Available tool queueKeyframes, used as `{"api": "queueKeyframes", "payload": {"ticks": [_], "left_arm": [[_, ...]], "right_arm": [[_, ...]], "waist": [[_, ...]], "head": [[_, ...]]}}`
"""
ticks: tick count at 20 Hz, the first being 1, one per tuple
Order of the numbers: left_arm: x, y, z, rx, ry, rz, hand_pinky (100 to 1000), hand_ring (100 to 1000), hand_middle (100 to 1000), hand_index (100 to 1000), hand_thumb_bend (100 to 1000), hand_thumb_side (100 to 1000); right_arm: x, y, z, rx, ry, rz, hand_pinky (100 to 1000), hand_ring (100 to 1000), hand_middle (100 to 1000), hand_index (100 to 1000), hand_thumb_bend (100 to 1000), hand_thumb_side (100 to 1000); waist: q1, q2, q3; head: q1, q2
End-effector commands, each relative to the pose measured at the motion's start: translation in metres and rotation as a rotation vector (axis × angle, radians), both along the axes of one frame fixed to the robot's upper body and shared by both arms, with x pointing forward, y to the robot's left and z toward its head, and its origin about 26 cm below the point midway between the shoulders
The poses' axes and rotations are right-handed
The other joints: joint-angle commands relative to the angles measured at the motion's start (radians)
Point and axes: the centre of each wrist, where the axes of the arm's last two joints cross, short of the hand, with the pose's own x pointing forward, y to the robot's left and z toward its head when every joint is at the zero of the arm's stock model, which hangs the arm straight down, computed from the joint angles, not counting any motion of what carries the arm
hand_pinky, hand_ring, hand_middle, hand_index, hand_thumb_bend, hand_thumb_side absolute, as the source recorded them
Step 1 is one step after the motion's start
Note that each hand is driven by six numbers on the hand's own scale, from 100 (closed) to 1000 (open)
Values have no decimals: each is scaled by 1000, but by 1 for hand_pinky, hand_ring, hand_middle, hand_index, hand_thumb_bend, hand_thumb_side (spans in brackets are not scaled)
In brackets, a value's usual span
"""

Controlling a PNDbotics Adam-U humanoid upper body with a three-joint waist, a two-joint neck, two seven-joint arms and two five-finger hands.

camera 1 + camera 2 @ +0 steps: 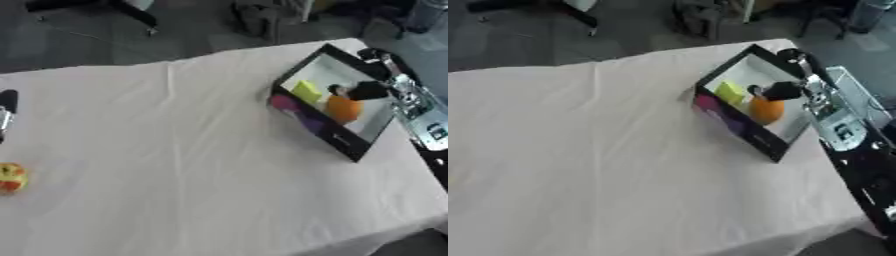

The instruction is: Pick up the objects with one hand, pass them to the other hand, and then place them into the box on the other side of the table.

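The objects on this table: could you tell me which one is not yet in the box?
The red-and-yellow fruit, alone on the cloth at the table's left edge. The orange ball and yellow block already lie inside the box.

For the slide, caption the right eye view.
Right hand over the orange ball inside the box.

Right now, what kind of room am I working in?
Probably a lab or workshop set up for robot trials: a table under a plain white cloth, a dark bare floor beyond it with furniture legs, and a box holding test objects.
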Motion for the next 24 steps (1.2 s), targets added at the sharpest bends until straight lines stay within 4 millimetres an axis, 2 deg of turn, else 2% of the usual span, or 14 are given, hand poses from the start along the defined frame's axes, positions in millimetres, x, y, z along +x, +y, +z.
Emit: {"api": "queueKeyframes", "payload": {"ticks": [1, 8, 9, 10, 11, 12, 14, 15, 16, 17, 21, 24], "left_arm": [[-1, 7, 12, 12, -35, 14, 802, 652, 678, 784, 490, 416], [-1, 7, 11, 11, -34, 16, 802, 652, 678, 783, 488, 415], [-1, 7, 11, 11, -34, 16, 800, 651, 675, 781, 483, 410], [-1, 8, 11, 10, -35, 21, 800, 651, 675, 781, 485, 408], [-1, 9, 11, 11, -36, 28, 800, 652, 674, 780, 484, 408], [-1, 10, 12, 12, -35, 33, 805, 653, 675, 781, 483, 409], [-1, 14, 14, 17, -27, 51, 814, 653, 674, 781, 476, 413], [0, 18, 16, 18, -15, 65, 816, 653, 674, 782, 472, 417], [0, 21, 17, 18, -2, 75, 821, 653, 675, 783, 467, 424], [1, 27, 19, 21, 29, 93, 826, 654, 675, 782, 466, 430], [3, 47, 28, 39, 154, 132, 835, 659, 678, 785, 470, 434], [1, 59, 39, 97, 235, 126, 836, 668, 686, 795, 487, 459]], "right_arm": [[-2, -13, 17, -49, -40, -73, 945, 903, 897, 900, 582, 168], [-4, -10, 20, -11, -83, -110, 947, 898, 891, 893, 573, 161], [-4, -9, 21, -7, -88, -108, 957, 893, 882, 884, 429, 221], [-4, -2, 30, 27, -133, -68, 960, 893, 880, 884, 367, 248], [-6, 4, 38, 68, -177, -23, 962, 894, 881, 885, 333, 266], [-9, 9, 45, 100, -208, 13, 965, 896, 883, 891, 263, 313], [-13, 21, 59, 157, -269, 94, 968, 896, 883, 897, 236, 332], [-15, 27, 65, 181, -298, 134, 968, 896, 883, 897, 247, 320], [-17, 30, 70, 200, -317, 162, 968, 894, 878, 893, 329, 253], [-19, 35, 75, 211, -339, 193, 966, 890, 873, 889, 374, 214], [-24, 47, 88, 221, -374, 250, 964, 880, 862, 879, 372, 200], [-25, 50, 91, 214, -369, 247, 963, 877, 859, 876, 372, 201]], "waist": [[0, -12, 2], [-1, -13, 2], [-1, -13, 2], [0, -14, 2], [1, -14, 2], [1, -14, 2], [3, -16, 4], [5, -17, 5], [6, -18, 6], [8, -20, 9], [17, -26, 19], [21, -29, 26]], "head": [[5, -1], [9, 4], [9, 4], [16, 7], [24, 10], [31, 12], [58, 20], [75, 26], [88, 30], [105, 36], [152, 55], [163, 59]]}}
